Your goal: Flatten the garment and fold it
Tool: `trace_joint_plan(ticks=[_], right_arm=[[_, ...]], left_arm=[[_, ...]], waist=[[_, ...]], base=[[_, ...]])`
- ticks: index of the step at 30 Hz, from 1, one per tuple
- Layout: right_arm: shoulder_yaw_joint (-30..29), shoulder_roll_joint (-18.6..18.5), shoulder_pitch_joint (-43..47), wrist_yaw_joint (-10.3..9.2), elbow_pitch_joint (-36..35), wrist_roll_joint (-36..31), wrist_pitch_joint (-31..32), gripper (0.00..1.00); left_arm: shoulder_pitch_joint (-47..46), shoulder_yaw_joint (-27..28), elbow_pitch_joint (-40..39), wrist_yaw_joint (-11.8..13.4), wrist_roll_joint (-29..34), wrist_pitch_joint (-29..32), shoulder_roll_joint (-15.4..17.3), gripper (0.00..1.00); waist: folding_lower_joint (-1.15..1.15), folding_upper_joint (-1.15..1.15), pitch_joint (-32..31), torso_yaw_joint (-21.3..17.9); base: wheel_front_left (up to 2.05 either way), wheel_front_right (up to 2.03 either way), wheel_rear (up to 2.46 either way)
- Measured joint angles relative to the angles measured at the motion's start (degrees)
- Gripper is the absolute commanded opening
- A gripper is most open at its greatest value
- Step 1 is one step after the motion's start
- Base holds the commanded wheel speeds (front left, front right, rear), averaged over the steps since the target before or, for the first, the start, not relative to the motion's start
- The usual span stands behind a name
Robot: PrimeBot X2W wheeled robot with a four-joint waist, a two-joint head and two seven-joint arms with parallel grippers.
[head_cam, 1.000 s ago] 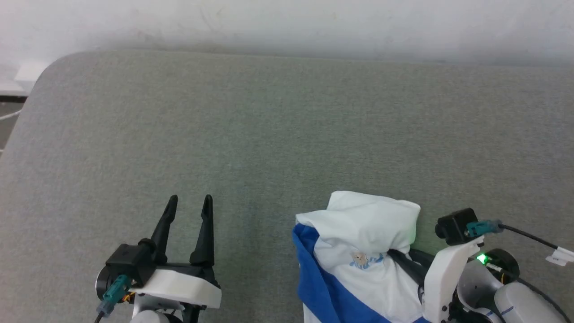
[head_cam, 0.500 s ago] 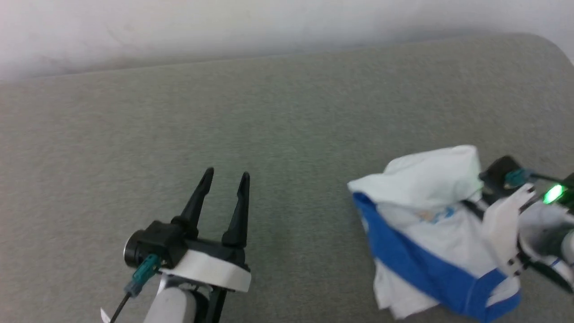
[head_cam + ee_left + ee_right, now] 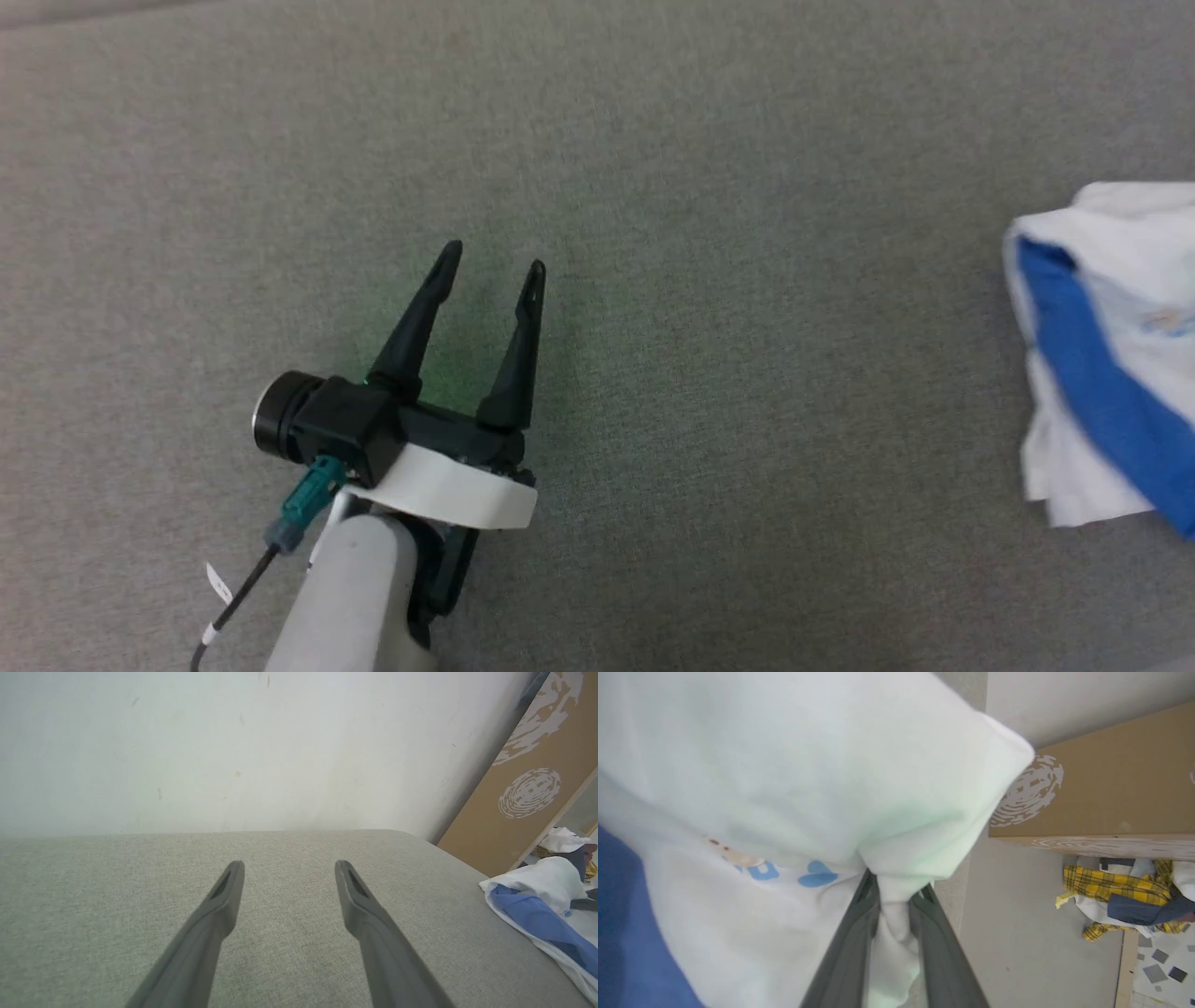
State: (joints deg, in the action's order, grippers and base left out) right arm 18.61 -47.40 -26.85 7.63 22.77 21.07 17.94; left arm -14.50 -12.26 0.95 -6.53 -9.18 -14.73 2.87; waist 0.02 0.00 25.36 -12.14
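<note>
White garment (image 3: 784,765) pinched in right claw (image 3: 899,884); left claw (image 3: 494,258) spread, empty.

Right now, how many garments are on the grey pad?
1: the T-shirt at the head view's right edge, pinched in the right gripper. The grey pad beyond that edge is cropped, so more may be hidden.

Your head camera pans away (the whole picture shifts): the garment (image 3: 1088,373) now sits at the frame's right edge, the left gripper (image 3: 493,258) higher, nearer centre.
</note>
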Motion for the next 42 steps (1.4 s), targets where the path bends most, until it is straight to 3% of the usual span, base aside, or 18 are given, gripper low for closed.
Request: trace_joint_plan(ticks=[10, 18, 19, 20, 30, 35, 42], right_arm=[[-10.62, 0.52, -4.43, 0.00, 15.96, -5.67, -11.14, 0.00], [-13.95, 2.50, -8.59, -0.01, 23.32, -10.79, -16.05, 0.00], [-14.06, 2.80, -8.82, -0.01, 23.98, -11.27, -16.49, 0.56], [-14.22, 3.00, -9.05, -0.01, 24.58, -11.77, -16.90, 1.00], [-12.98, 3.04, -11.23, -0.01, 23.99, -14.04, -19.49, 1.00], [-12.26, 3.93, -12.02, -0.01, 17.94, -12.21, -21.15, 1.00], [-12.59, 10.11, -10.23, -0.01, 5.26, -9.89, -25.58, 1.00]], left_arm=[[-2.27, 0.58, -1.44, -0.51, 0.71, -0.38, -0.20, 1.00], [-3.42, -0.18, -2.60, -0.77, 0.73, -0.53, -1.19, 1.00], [-3.44, -0.15, -2.45, -0.96, 0.73, -0.53, -1.22, 1.00], [-3.44, -0.09, -2.19, -0.99, 0.71, -0.52, -1.22, 1.00], [0.87, 2.46, 1.98, -0.98, -1.23, -0.34, -0.45, 1.00], [4.05, 4.12, 2.27, -0.87, -2.43, -0.34, -0.42, 1.00], [8.05, 7.42, 1.78, 0.86, -4.19, -0.34, -0.38, 1.00]], waist=[[-0.02, 0.00, 7.89, 0.63], [-0.01, 0.00, 9.95, 2.19], [-0.01, 0.00, 9.80, 2.25], [-0.02, 0.00, 9.56, 2.30], [-0.01, 0.00, 2.41, 2.06], [-0.02, 0.00, -3.28, 1.81], [-0.03, 0.00, -11.52, 2.18]], base=[[0.00, 0.00, 0.00], [0.00, 0.00, 0.00], [0.00, 0.00, 0.00], [0.00, 0.00, 0.00], [0.00, 0.00, 0.00], [0.00, 0.00, 0.00], [0.00, 0.00, 0.00]])
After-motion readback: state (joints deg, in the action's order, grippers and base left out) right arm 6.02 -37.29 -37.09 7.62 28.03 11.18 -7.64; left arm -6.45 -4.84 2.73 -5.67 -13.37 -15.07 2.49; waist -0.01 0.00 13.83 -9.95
